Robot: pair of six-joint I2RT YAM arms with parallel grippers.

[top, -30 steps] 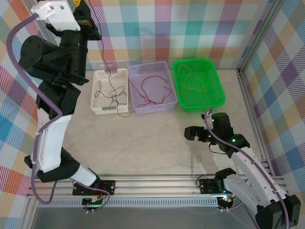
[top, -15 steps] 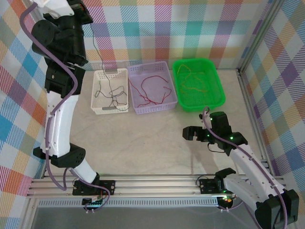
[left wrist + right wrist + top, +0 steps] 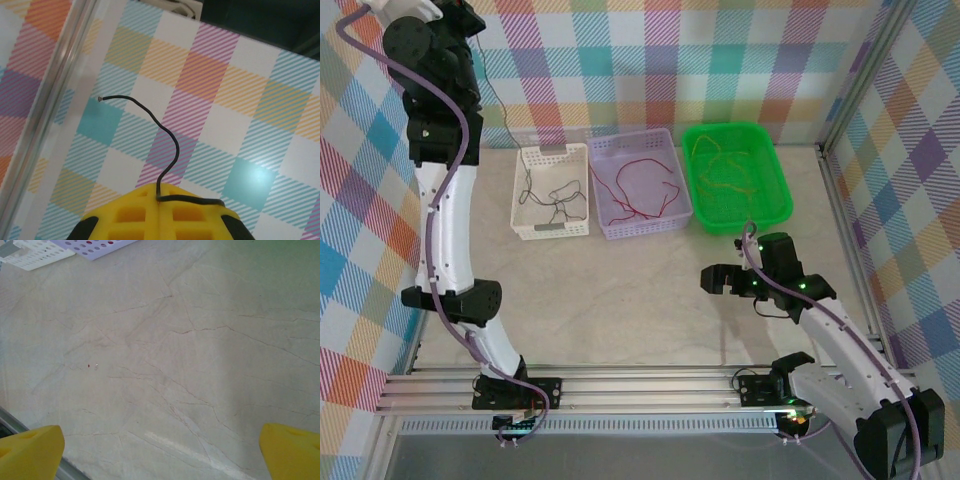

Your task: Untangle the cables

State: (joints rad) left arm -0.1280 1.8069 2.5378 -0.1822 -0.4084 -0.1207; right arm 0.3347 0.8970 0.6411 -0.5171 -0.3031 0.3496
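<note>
My left gripper (image 3: pixel 470 14) is raised high at the back left, against the checked wall. It is shut on a thin black cable (image 3: pixel 170 134), whose free end curls up past the yellow fingertips (image 3: pixel 125 210). The black cable (image 3: pixel 498 105) hangs down from there into the white basket (image 3: pixel 523 222), where more dark wire lies. Red cables (image 3: pixel 640 190) lie in the purple basket (image 3: pixel 640 228). Yellow-orange cables (image 3: pixel 720 175) lie in the green basket (image 3: pixel 780 190). My right gripper (image 3: pixel 725 285) hovers low over the bare table, open (image 3: pixel 160 450), with nothing between its fingers.
The three baskets stand in a row at the back of the marble table (image 3: pixel 620 300). Checked walls close in the back and the sides. A metal rail (image 3: pixel 640 385) runs along the near edge. Corners of the white basket (image 3: pixel 30 252) and purple basket (image 3: pixel 95 246) show beyond the right gripper.
My left arm has straightened and moved toward the back left and slightly down, drawing the black cable along. The right gripper has edged slightly left.
</note>
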